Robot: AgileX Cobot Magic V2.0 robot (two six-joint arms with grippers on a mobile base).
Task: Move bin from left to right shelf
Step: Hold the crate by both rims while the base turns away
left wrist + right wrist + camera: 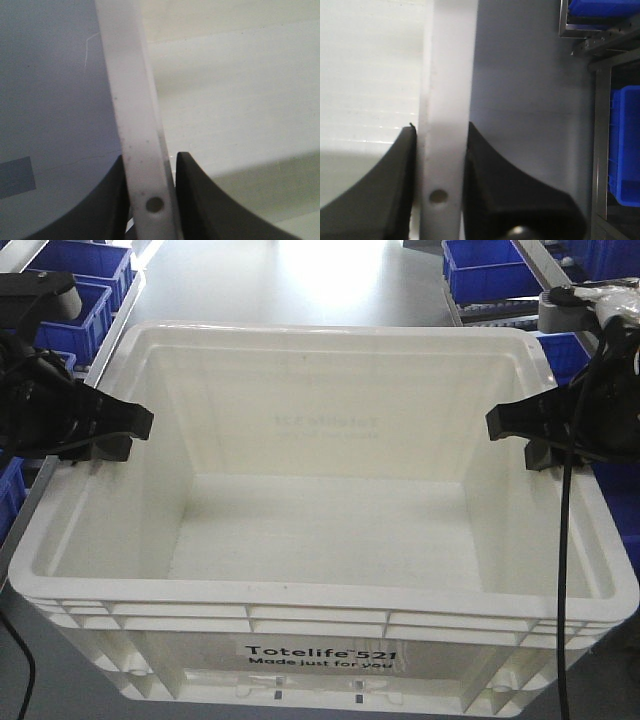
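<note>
In the front view the white bin (pixel 300 592) sits between the two claws. The left claw (pixel 125 425) is on its left rim and the right claw (pixel 505 425) on its right rim, with blue bins (pixel 75 280) behind both. The bin is empty, so it is probably light, though broad and awkward. In the left wrist view the left claw (pixel 150 165) is clenched on the rim (pixel 127 75), one finger inside the wall and one outside. In the right wrist view the right claw (pixel 440 135) pinches the opposite rim (pixel 450 50) the same way, with a shelf frame (pixel 600 100) off to its outer side. The rim looks stiff but smooth, so both grips likely need to stay level or the bin could slip or twist.
</note>
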